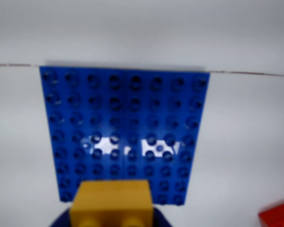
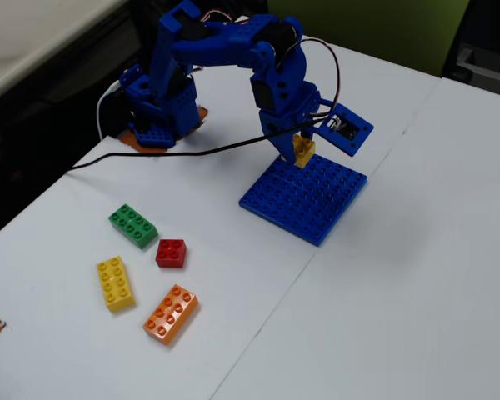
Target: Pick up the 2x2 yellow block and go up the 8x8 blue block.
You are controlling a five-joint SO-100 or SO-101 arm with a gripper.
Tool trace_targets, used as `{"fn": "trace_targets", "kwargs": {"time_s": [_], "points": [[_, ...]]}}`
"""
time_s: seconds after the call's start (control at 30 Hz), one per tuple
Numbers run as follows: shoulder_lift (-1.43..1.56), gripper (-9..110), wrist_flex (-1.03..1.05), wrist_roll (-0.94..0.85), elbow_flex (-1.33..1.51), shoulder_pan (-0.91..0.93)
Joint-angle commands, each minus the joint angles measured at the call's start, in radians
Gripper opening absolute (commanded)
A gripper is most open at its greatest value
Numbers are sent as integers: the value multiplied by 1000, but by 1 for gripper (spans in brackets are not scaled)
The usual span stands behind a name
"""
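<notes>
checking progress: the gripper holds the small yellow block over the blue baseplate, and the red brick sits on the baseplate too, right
Not quite. The gripper does hold the small yellow block over the blue baseplate, but the red brick lies on the white table, away from the baseplate, among the other loose bricks. The fixed view shows it.

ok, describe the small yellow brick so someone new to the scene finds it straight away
In the fixed view, start at the blue arm at the table's far side and follow it down to its pincer, above the near-arm edge of the 8x8 blue block. The 2x2 yellow block is gripped there. Unlike the longer yellow brick lying among the loose bricks, it is short, square and held in the air.
</notes>
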Motion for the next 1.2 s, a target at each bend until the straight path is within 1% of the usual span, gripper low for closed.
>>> {"fn": "trace_targets", "kwargs": {"time_s": [0.0,1.17], "points": [[11,0,3,-5,-31,-12],[6,0,-17,51,-83,-8]]}}
